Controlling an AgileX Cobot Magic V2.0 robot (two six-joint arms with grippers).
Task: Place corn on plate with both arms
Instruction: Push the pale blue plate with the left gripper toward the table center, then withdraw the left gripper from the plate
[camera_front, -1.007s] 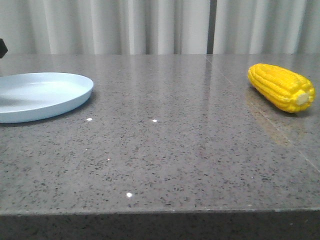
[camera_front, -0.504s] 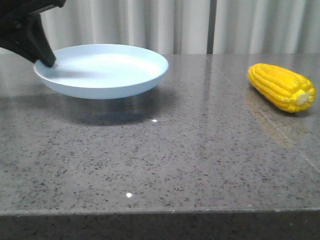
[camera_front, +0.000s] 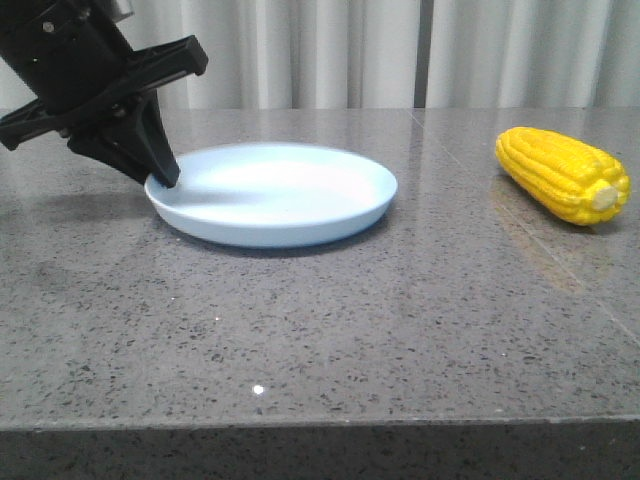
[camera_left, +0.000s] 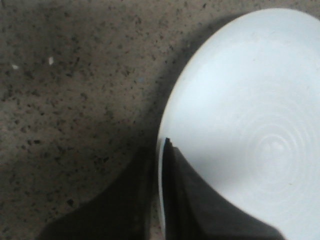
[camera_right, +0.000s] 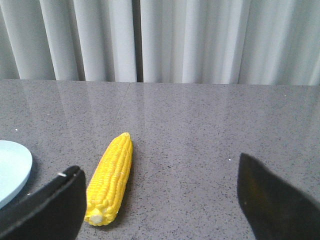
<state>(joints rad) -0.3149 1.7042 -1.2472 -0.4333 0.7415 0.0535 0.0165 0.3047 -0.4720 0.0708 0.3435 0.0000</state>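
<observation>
The pale blue plate (camera_front: 275, 193) rests on the grey stone table, left of centre. My left gripper (camera_front: 165, 180) is shut on the plate's left rim; the left wrist view shows the rim (camera_left: 161, 165) pinched between the two dark fingers. The yellow corn (camera_front: 563, 173) lies on the table at the far right, stub end toward the front. In the right wrist view the corn (camera_right: 111, 177) lies on the table just beyond one dark finger (camera_right: 50, 210) of my right gripper (camera_right: 160, 200), which is open wide and empty. The right gripper does not show in the front view.
The grey speckled table (camera_front: 330, 320) ends in a front edge near the bottom of the front view. White curtains (camera_front: 330, 50) hang behind the table. A seam in the tabletop (camera_front: 520, 230) runs near the corn.
My left gripper has carried the plate from the far left toward the centre, lifted it, and brought it down onto the table. The corn has not moved.
</observation>
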